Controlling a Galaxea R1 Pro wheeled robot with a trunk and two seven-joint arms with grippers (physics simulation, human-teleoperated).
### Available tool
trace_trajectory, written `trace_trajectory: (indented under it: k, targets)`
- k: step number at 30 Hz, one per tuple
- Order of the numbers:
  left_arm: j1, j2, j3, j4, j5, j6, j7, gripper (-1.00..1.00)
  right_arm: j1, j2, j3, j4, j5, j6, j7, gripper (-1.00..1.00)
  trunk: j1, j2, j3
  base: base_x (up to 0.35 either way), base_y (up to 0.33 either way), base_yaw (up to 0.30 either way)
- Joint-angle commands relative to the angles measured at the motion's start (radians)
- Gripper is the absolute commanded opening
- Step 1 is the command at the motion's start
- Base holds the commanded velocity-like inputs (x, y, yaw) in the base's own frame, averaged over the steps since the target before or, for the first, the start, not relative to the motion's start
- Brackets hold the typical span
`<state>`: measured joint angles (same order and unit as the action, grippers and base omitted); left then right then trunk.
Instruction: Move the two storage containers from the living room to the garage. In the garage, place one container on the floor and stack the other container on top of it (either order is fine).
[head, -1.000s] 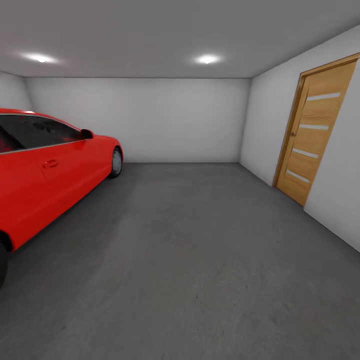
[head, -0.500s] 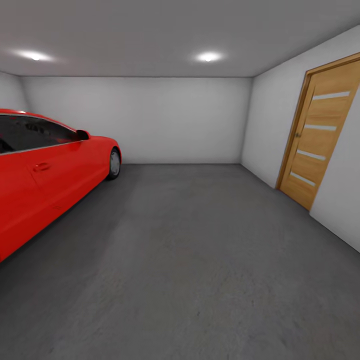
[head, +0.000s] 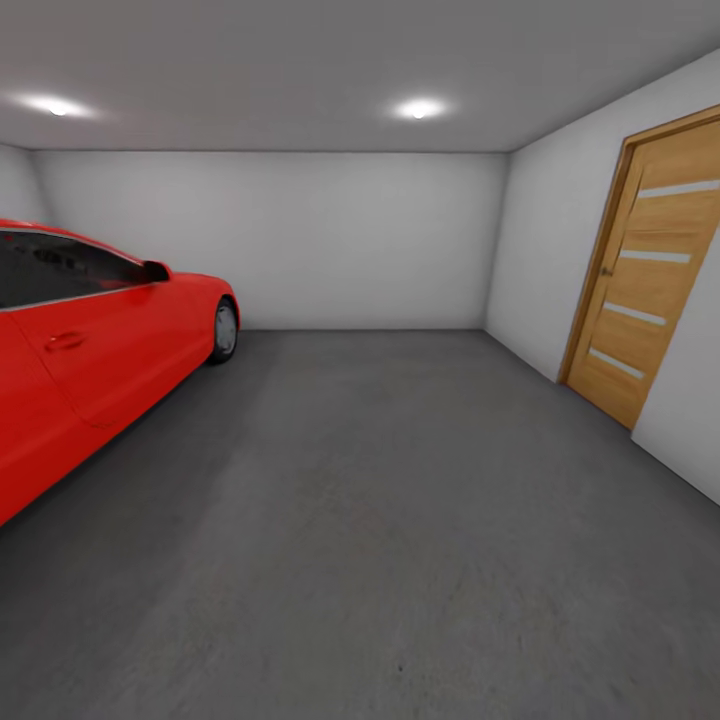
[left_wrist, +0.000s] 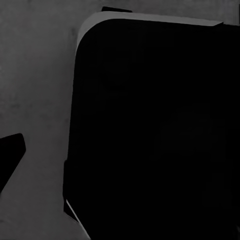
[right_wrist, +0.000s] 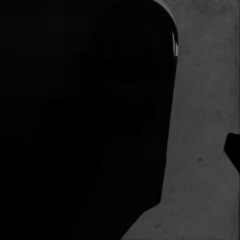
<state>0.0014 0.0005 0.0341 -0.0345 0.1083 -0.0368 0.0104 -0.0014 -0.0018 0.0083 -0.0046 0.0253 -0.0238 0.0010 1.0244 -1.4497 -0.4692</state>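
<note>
I am in the garage, looking over its dark grey concrete floor (head: 380, 480) toward the white back wall (head: 300, 240). The two storage containers are out of view, and so is the living room. In the left wrist view a large black rounded body (left_wrist: 155, 125) hangs over the concrete, and a small black tip (left_wrist: 10, 160) pokes in from the picture's edge. The right wrist view has a similar black mass (right_wrist: 85, 115) over the floor, with a black tip (right_wrist: 233, 150) at its edge. Neither view lets me judge how the jaws stand.
A red car (head: 90, 350) is parked along the left side, nose toward the back wall. A light wooden door (head: 650, 290) stands shut in the right wall. Open concrete stretches between car and door. Two ceiling lights (head: 418, 108) are on.
The whole head view has shifted: the car has slid slightly leftward in the picture, the door has moved right, and the back wall looks slightly nearer. The camera has moved forward.
</note>
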Motion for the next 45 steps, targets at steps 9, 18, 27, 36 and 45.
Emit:
trace_trajectory:
  k: [9,18,27,36,45]
  targets:
    - [0.000,-0.002,0.003,-0.001,0.008,-0.002,0.000,1.00,0.000,-0.001,-0.002,0.000,0.005,-0.004,-0.003,1.00,0.001,0.000,-0.001,0.322,0.000,-0.043]
    - [0.000,-0.002,0.002,-0.001,0.007,-0.003,-0.001,1.00,0.000,-0.005,-0.002,0.000,0.010,-0.018,-0.003,1.00,0.001,0.000,-0.001,0.322,0.000,-0.266]
    - [0.000,-0.002,0.001,-0.001,0.006,-0.005,-0.001,1.00,0.000,-0.006,-0.003,0.000,0.005,-0.072,-0.003,1.00,0.001,0.000,-0.001,0.322,0.000,-0.289]
    - [0.000,-0.002,0.005,-0.001,0.005,-0.012,-0.001,1.00,0.000,-0.008,-0.002,0.002,0.003,-0.085,-0.002,1.00,0.001,0.000,-0.001,0.322,0.000,-0.290]
    - [0.000,-0.002,0.003,-0.001,0.006,-0.012,-0.001,1.00,0.000,-0.011,-0.001,0.009,0.002,-0.079,0.000,1.00,0.001,0.000,-0.001,0.322,0.000,-0.290]
